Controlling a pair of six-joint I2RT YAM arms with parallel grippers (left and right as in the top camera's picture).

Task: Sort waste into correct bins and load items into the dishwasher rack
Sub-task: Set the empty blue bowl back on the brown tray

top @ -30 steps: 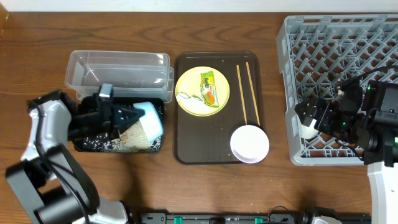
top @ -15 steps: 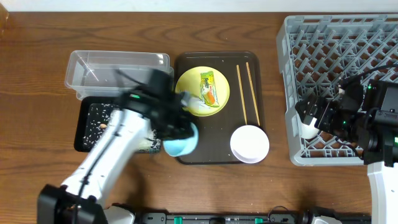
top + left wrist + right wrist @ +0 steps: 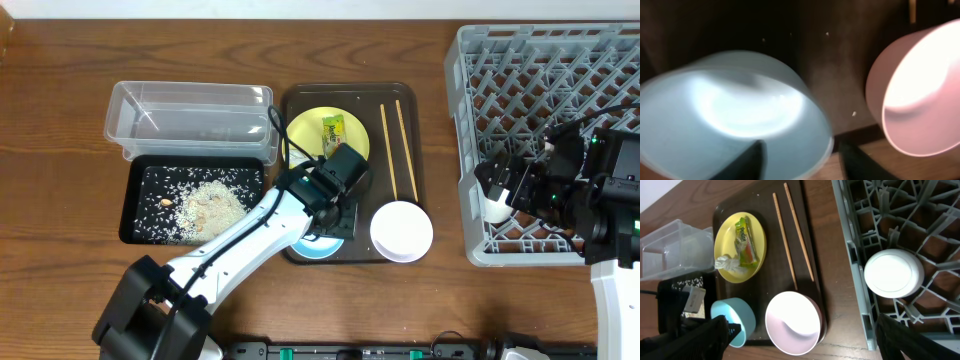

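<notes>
The light-blue bowl (image 3: 318,244) sits upright on the front left corner of the brown serving tray (image 3: 296,100). My left gripper (image 3: 336,204) hovers right above it. In the left wrist view the bowl (image 3: 730,120) fills the left of the frame and my left gripper (image 3: 801,147) is open, its fingers either side of the rim. A white bowl (image 3: 402,231), chopsticks (image 3: 400,150) and a yellow plate (image 3: 312,132) holding the wrapper (image 3: 336,136) share that tray. My right gripper (image 3: 802,325) stands open by the dishwasher rack (image 3: 470,120), next to the white cup (image 3: 891,273).
The clear tub (image 3: 190,118) stands at the back left. In front of it the black tray (image 3: 135,215) holds a pile of rice (image 3: 212,203). A whitish scrap (image 3: 725,262) lies on the plate. The left arm stretches across the table's front.
My left arm has swung right from the black tray, carrying the light-blue bowl, and set it on the serving tray. Its jaws have opened. The right arm has not moved.
</notes>
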